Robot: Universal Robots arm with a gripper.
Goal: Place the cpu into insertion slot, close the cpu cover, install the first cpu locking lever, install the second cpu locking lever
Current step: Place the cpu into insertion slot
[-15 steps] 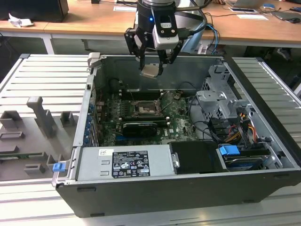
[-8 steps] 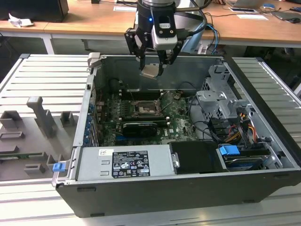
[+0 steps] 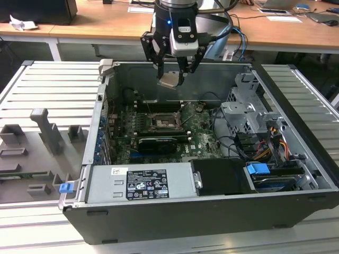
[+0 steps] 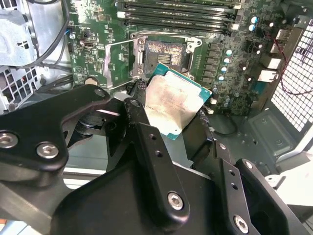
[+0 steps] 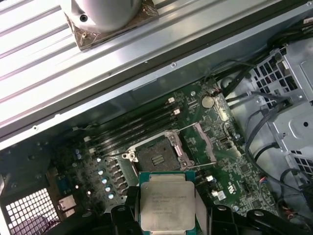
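Note:
My gripper [image 3: 170, 77] is shut on the cpu [image 3: 170, 81], a flat silver-grey square chip, and holds it in the air above the open computer case. In both wrist views the cpu [image 4: 173, 105] [image 5: 166, 200] sits clamped between the black fingers [image 4: 139, 115] by two opposite edges, its metal face showing. Below it on the green board lies the insertion slot [image 5: 157, 157] [image 4: 164, 54] [image 3: 160, 123], a square black socket with nothing in it. The cpu cover [image 5: 203, 142] [image 4: 120, 58] is swung open beside the socket.
Long black memory slots [image 5: 132, 127] run beside the socket. A black card [image 3: 156, 144] lies across the board in front of it. A power supply [image 3: 140, 182] fills the case's near side and a drive cage [image 3: 246, 114] with cables stands at the exterior view's right. Grey fixtures [image 3: 47, 132] sit outside the case.

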